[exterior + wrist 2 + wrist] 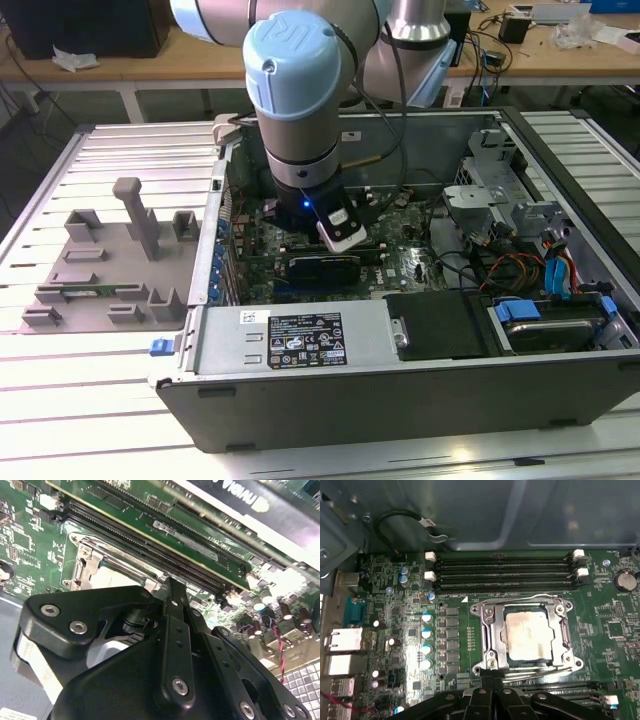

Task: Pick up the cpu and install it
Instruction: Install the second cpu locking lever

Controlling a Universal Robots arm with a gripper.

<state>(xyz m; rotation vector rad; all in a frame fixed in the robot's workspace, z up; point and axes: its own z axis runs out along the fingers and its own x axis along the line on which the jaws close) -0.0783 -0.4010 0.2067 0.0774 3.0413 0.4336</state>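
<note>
The cpu (527,636) lay flat in its socket (490,630) on the motherboard (410,630). The gripper (492,684) sat beside it, fingers pressed together, holding nothing. The chip looked light, stiff and breakable; its edges seemed safest to hold

A pale, ribbed metal worktop (100,400) carries an open grey desktop computer case (400,390) lying on its side. To the exterior view's left of the case, just beside it, a grey plastic fixture tray (105,260) with upright blocks rests flat.
</note>
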